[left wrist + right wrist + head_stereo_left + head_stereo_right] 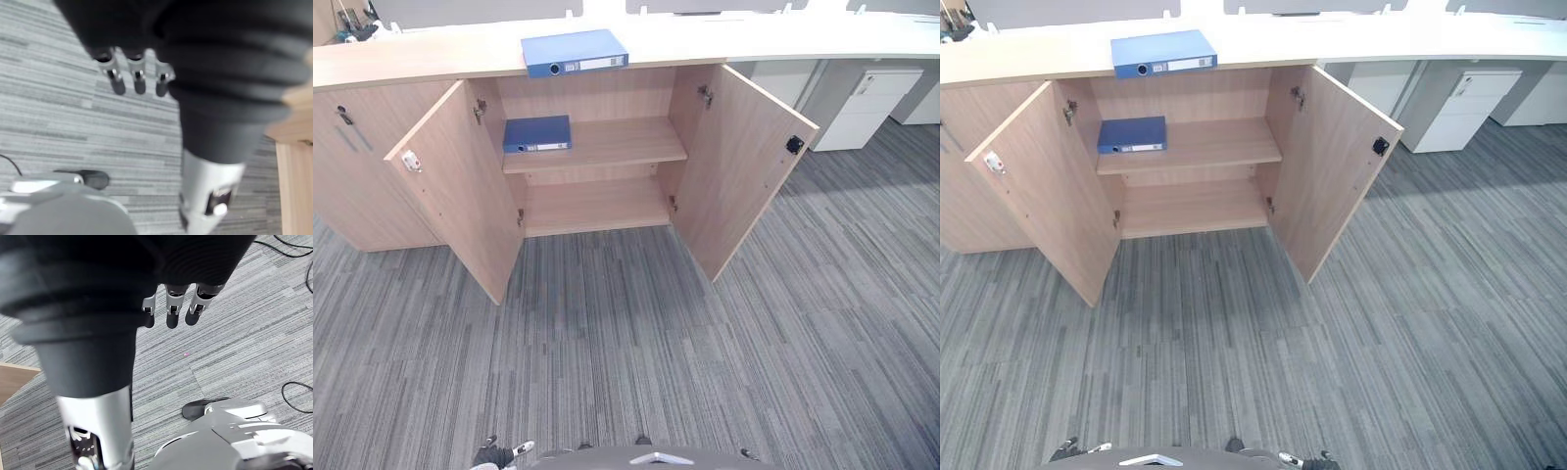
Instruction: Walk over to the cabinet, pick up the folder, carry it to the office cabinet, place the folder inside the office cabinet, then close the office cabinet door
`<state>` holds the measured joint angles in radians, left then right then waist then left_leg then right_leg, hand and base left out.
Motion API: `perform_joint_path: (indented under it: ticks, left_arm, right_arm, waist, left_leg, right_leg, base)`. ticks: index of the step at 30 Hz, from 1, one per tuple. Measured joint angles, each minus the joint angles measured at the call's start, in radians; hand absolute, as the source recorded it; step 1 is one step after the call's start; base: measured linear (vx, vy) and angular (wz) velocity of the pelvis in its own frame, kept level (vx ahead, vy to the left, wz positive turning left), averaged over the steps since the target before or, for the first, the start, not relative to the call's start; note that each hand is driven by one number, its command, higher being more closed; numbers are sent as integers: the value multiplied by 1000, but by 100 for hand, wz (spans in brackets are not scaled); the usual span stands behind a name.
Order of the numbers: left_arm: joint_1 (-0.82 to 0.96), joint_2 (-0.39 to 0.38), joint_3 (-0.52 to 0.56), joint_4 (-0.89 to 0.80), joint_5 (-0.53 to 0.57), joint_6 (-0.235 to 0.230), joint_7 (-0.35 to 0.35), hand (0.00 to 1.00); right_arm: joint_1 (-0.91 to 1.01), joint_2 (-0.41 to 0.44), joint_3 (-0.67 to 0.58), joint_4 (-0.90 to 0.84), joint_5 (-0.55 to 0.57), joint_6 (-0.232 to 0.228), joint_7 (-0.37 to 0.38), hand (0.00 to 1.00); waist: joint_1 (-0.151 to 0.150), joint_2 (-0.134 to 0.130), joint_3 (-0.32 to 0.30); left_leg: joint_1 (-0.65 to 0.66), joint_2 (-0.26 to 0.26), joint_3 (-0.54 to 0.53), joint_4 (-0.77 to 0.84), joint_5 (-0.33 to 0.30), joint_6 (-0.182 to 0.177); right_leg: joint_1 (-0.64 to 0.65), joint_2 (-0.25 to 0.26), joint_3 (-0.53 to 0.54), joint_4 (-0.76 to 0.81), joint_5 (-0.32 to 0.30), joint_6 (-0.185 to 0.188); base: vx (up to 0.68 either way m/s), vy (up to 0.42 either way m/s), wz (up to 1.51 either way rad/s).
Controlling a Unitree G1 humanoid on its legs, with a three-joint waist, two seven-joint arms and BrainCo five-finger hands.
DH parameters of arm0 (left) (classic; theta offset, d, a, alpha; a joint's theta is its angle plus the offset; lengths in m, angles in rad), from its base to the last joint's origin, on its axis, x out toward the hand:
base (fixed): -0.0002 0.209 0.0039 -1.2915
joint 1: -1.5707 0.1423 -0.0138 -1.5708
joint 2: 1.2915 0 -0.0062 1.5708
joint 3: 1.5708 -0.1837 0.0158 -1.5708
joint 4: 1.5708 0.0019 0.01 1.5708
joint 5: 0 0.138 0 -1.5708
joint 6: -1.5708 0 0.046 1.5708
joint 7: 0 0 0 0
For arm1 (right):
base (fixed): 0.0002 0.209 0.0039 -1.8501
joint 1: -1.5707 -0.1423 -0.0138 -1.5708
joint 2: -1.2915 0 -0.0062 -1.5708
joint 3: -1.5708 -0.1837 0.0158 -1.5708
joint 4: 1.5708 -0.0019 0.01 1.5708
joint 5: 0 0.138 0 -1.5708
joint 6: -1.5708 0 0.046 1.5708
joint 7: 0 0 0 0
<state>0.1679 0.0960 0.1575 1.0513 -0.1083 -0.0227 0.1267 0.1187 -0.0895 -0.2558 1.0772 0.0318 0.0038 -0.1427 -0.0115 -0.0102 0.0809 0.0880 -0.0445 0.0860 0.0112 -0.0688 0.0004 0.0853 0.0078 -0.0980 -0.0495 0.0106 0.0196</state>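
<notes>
Flooring: grey carpet [626, 352] in tiles, short pile, streaked with fine light and dark lines.

Office cabinet [592, 98]: low unit in pale wood-grain laminate, set under a long, lighter countertop [411, 59] with a smooth, flat face. Both doors stand swung wide.
- Left door [460, 186]: flat rectangular panel with a small white latch plate [411, 162] near its free edge.
- Right door [739, 166]: matching panel with a small black lock [794, 145] near its free edge.
- Shelf [617, 142]: one horizontal board of the same laminate, dividing the inside into an upper and a lower bay.

Countertop folder [575, 53]: blue, rigid, box-shaped binder lying flat on the top above the open bay. Its spine faces outward, with a white label and a round finger hole.

Shelf folder [537, 134]: smaller-looking blue binder of the same kind, lying flat at the left end of the shelf, spine outward.

Pedestal drawer units [867, 106]: white, boxy, standing on the carpet to the right, well apart from the cabinet.

Left hand [139, 73]: hangs over the carpet with its silver, dark-tipped fingers side by side and loosely straight. It holds and touches nothing.

Right hand [172, 303]: the same posture over the carpet, fingers relaxed and empty.
</notes>
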Motion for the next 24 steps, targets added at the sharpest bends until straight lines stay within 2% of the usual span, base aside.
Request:
perform_joint_path:
  ticks: [5,24]
  left_arm:
    - [-13,-1,0,2,1,-1,0,0]
    - [-32,4,-7,22,15,-6,-4,0]
  right_arm:
    - [-33,2,0,0,-2,-1,0,0]
    - [-53,6,-1,0,1,0,1,0]
  waist:
    - [-1,-7,13]
    - [-1,-15,33]
  left_leg:
    - [21,-2,-1,-19,4,-8]
    - [36,-4,10,-88,41,0]
  right_leg:
    - [22,-1,-14,-22,8,13]
    - [16,1,-21,-32,14,5]
  base:
    - [0,0,0]
    - [-39,-3,-1]
